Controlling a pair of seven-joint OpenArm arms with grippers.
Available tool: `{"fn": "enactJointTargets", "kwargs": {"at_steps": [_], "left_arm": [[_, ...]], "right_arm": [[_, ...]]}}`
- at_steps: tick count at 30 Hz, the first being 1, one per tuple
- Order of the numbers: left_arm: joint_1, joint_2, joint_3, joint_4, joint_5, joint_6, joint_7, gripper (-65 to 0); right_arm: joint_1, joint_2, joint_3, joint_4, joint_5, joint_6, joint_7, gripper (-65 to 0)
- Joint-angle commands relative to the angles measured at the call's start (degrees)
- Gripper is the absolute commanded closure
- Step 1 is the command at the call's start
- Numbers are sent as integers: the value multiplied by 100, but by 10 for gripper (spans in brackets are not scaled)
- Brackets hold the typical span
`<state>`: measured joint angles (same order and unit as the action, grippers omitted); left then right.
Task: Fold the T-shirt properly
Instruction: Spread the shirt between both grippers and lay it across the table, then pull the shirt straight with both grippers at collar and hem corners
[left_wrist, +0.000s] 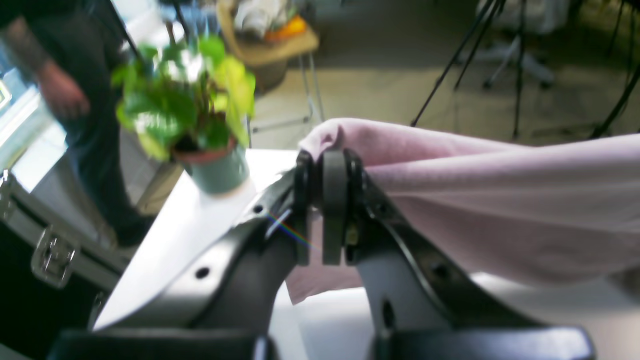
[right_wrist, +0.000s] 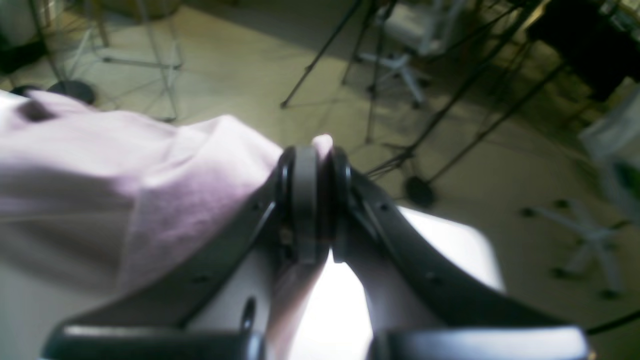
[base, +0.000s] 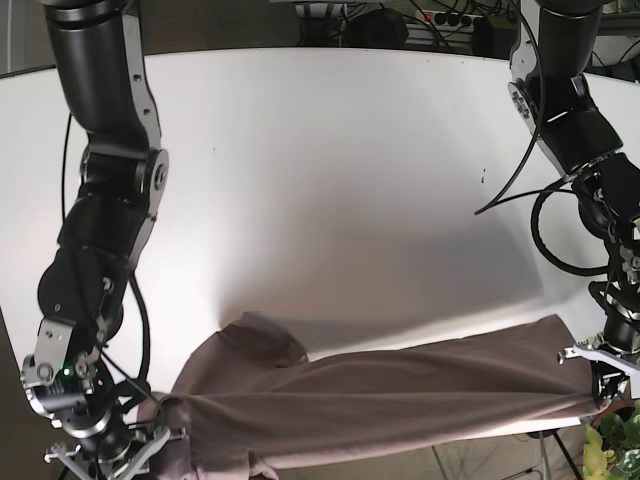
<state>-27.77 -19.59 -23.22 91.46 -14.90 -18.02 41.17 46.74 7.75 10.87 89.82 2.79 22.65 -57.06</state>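
Observation:
The pink T-shirt (base: 400, 390) stretches along the near edge of the white table (base: 330, 180), lifted and pulled taut between both arms. My left gripper (left_wrist: 327, 160) is shut on one corner of the T-shirt (left_wrist: 500, 200); it shows at the base view's lower right (base: 600, 395). My right gripper (right_wrist: 312, 155) is shut on the other corner of the T-shirt (right_wrist: 125, 180); it shows at the base view's lower left (base: 165, 415). A sleeve (base: 262, 345) lies folded on the table.
A potted plant (left_wrist: 200, 115) stands on the table's corner, also visible in the base view (base: 612, 445). A person (left_wrist: 65, 95) stands by a metal case (left_wrist: 45, 235). Tripods (right_wrist: 400, 90) and chairs stand on the floor beyond.

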Motion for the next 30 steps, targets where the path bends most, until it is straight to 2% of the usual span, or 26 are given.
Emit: {"fn": "enactJointTargets", "kwargs": {"at_steps": [1, 7, 14, 23, 30], "left_arm": [[-67, -84, -82, 98, -45, -128, -148, 0], [557, 56, -372, 116, -36, -365, -148, 0], [1366, 74, -513, 300, -36, -585, -148, 0], [2500, 83, -583, 573, -36, -892, -148, 0], [3265, 83, -1076, 537, 8, -1350, -148, 0]], "right_arm": [[-37, 91, 332, 209, -72, -37, 57, -21], [-1057, -58, 1001, 728, -63, -11, -13, -21], [-2173, -401, 1466, 1484, -28, -11, -162, -21], [-3377, -498, 2126, 1774, 886, -54, -171, -21], [-4186, -498, 2706, 1756, 1545, -54, -171, -21]]}}
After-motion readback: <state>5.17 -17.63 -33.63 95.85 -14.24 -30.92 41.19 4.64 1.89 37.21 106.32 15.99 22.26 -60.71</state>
